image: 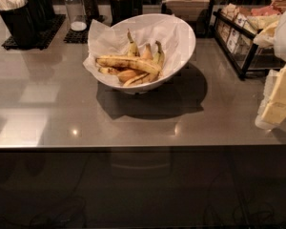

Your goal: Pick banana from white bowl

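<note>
Camera view shows the banana (127, 62) lying across shorter bananas (156, 56) inside the paper-lined white bowl (189, 46), which stands on the grey worktop (62, 104). The pincer (279, 99) hangs at the right edge, well apart from the bowl. Whether it is spread or pressed together I cannot tell.

The glossy grey table (133, 123) carries two black cups (19, 15) of white utensils at its far left corner, standing on a black mat (35, 38). Just beside them, on a second mat (81, 35), stand a clear shaker (75, 11) and a darker one (89, 3). A black holder (121, 4) of pale sticks and a napkin dispenser (187, 6) line the back edge. A black wire rack (243, 46) of packets sits far right. The end effector (276, 106) shows at the right edge, over the table.
</note>
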Controlling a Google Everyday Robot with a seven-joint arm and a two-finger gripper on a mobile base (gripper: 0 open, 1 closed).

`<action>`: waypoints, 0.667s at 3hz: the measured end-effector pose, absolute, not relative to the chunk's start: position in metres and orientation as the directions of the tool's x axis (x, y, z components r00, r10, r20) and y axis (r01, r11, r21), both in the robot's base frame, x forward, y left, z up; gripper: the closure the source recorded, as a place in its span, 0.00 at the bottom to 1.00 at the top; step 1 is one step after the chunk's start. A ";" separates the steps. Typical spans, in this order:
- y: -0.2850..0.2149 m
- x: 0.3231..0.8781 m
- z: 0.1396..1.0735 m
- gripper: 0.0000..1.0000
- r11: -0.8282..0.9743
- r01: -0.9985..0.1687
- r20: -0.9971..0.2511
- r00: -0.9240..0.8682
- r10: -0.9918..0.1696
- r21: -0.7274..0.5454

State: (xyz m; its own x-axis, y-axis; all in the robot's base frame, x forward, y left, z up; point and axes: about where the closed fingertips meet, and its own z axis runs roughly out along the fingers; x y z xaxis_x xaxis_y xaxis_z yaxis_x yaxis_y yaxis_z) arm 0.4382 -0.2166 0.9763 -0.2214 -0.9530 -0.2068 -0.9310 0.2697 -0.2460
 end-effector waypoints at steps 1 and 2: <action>-0.217 0.438 0.976 0.00 0.270 -0.931 -0.207 -0.221 -0.953 -0.246; -0.209 0.450 0.976 0.00 0.249 -0.937 -0.236 -0.192 -0.953 -0.245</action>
